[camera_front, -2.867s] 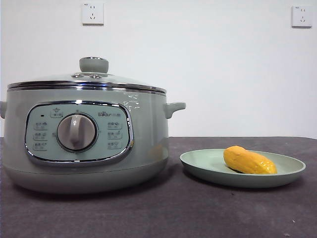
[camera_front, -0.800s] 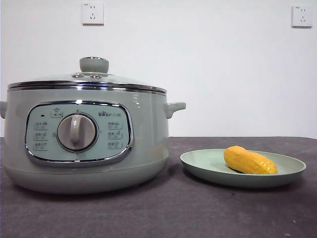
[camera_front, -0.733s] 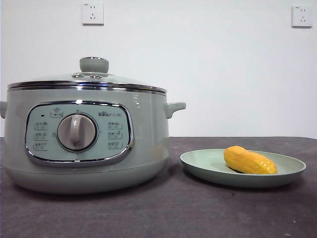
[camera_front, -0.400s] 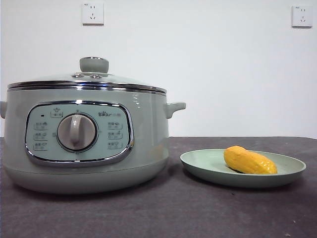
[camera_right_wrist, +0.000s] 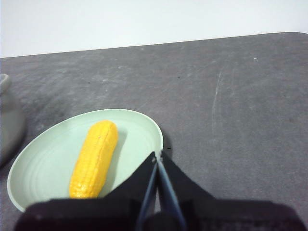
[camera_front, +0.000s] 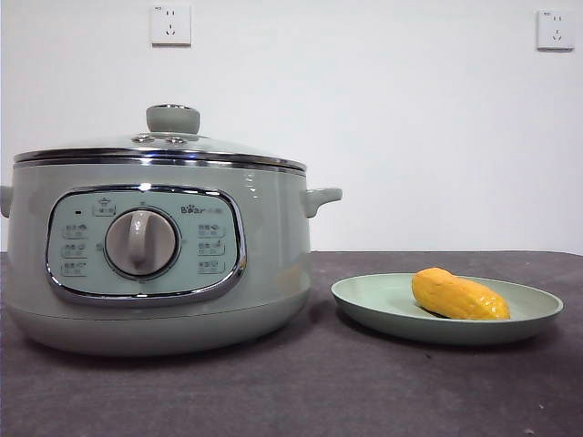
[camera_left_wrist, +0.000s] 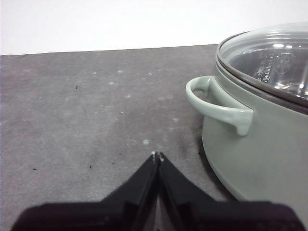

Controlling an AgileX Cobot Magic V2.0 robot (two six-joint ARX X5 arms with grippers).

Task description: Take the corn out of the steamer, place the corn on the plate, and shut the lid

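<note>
We see the corn lying flat on the plate and the lid seated on the steamer — to our eye, nothing is left to move. Our right gripper, jaws pressed together and empty, hangs drawn back, well short of the plate; our left gripper, likewise closed on nothing, sits near the steamer's side handle.

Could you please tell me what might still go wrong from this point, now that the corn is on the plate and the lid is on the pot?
Little, I think. The corn lies loose on the shallow plate, so a knock could roll it off. The right claw hangs shut well short of the plate and might clip it only if it moved forward again. The left claw, shut, sits beside the pot near its side handle and could catch it.
</note>
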